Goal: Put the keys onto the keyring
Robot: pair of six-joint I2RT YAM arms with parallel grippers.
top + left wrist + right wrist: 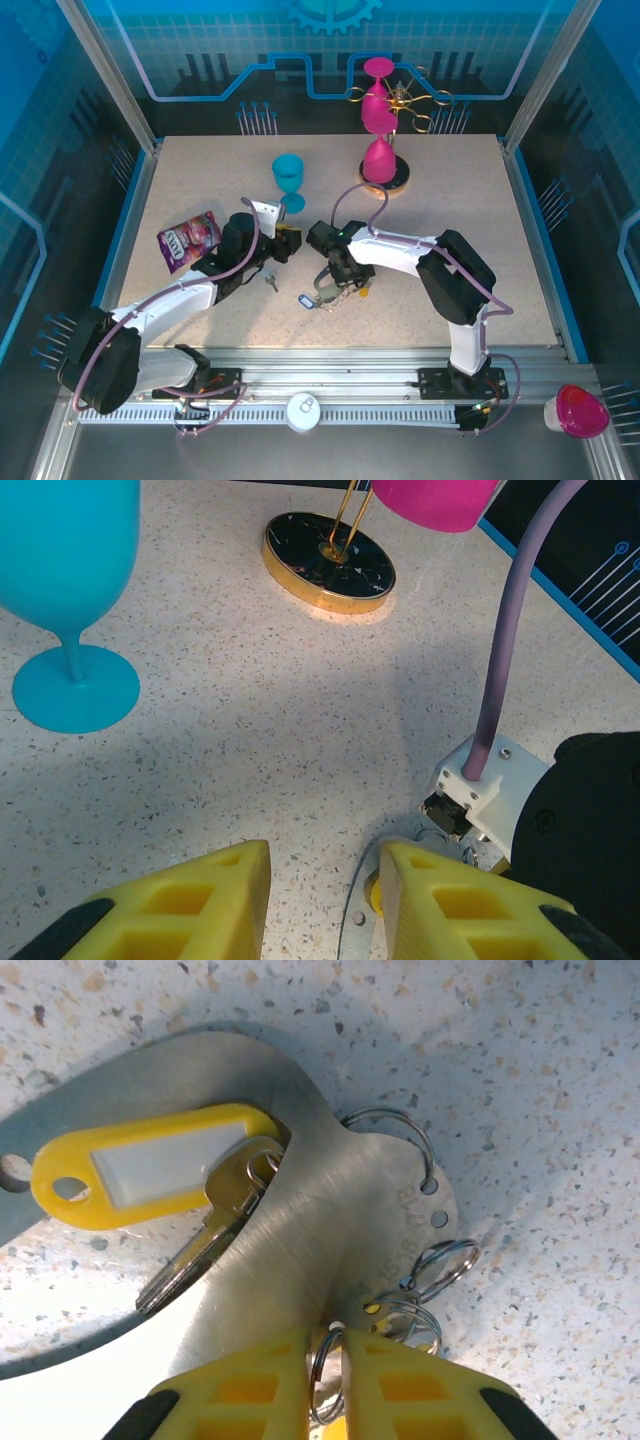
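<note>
Right jaws: nearly closed, around the keyring [326,1375] wire.
Left jaws: half open, nothing clearly held.
Keyring: light, stiff, slippery; hold the wire.
Key [205,1230]: just ahead, flat.

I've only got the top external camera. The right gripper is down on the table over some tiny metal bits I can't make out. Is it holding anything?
Observer: Not yet. In the right wrist view, the right gripper has its yellow fingers almost together around a thin metal ring.
Operator: What's lying under it?
Observer: A flat grey metal plate with small holes. A silver key and a yellow tag lie on it.
Operator: And the left gripper, open or shut?
Observer: Open. In the left wrist view, the left gripper has its fingers standing well apart.
</note>
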